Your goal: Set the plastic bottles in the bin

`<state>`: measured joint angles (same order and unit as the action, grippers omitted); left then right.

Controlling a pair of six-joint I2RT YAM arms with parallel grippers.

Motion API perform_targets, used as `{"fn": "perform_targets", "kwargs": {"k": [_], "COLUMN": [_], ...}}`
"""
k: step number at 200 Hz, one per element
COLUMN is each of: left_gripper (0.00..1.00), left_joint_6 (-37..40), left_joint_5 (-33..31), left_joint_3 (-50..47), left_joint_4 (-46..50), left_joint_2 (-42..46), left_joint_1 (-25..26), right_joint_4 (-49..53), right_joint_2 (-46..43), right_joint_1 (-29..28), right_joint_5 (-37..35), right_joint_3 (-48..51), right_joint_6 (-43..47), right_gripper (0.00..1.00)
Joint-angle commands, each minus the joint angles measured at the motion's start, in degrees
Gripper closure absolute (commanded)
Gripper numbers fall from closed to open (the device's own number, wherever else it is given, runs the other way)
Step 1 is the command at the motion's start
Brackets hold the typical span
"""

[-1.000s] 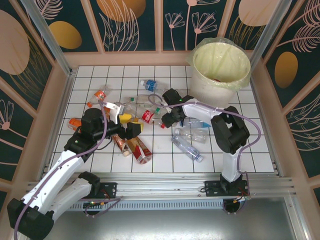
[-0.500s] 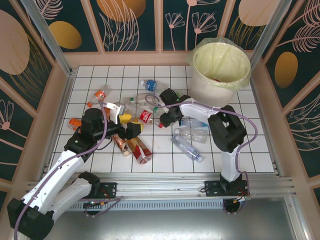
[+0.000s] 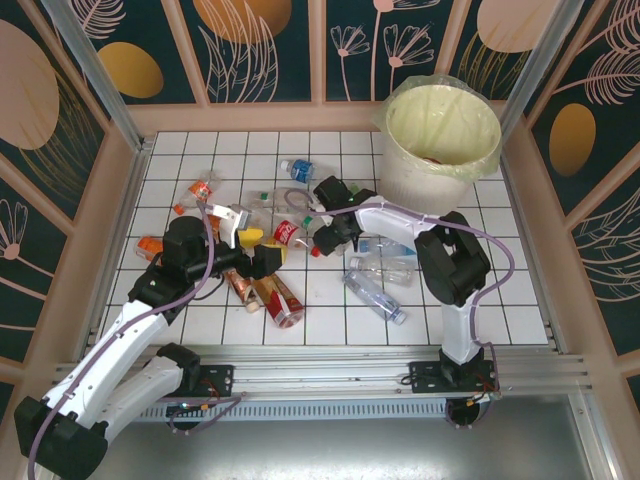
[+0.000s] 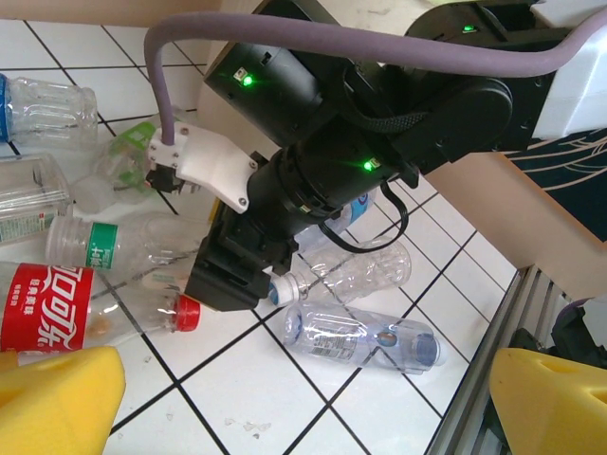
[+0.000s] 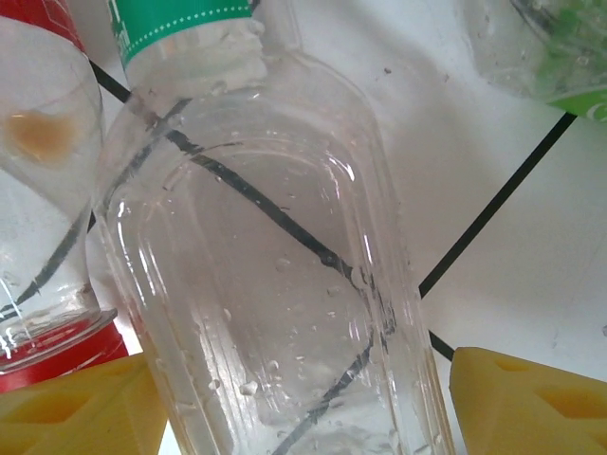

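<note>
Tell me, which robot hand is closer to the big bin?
The right one. The right gripper is among the bottles, down and left of the bin. The left gripper is farther left, beyond the right one.

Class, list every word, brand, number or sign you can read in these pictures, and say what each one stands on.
"可口": apparently the start of the white script on the red label of the cola bottle; the rest is unclear.
Green-labelled bottle: the print is too small to read.
Pale-labelled bottle: the print is blurred.
Nothing else is legible.
</note>
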<state>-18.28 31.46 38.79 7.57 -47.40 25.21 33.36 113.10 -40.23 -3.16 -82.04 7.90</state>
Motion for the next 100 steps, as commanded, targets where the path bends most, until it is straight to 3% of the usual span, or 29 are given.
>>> {"fn": "perform_targets", "kwargs": {"k": [1,42,100], "left_gripper": [0.01,0.02,0.01], "left_joint_6": [0.57,0.71,0.80], "left_joint_5": [1.03,1.16,1.18], "left_joint_3": [1.34,1.44,1.43], "left_joint_4": [0.16,0.25,0.34], "left_joint_2": [0.29,0.29,0.29], "left_joint_1": [0.36,0.36,0.36], "right_joint_4": [0.96,0.83,1.00], "right_joint_2": [2.01,3.43,3.27], "right_joint_1": [-0.23,-0.21,-0.25], "right_joint_5": [0.69,1.40,1.95], "right_joint_3": [-1.85,-2.72,-2.62], "right_joint_6": [1.14,1.15,1.15], "right_gripper": [0.22,0.23,0.32]}}
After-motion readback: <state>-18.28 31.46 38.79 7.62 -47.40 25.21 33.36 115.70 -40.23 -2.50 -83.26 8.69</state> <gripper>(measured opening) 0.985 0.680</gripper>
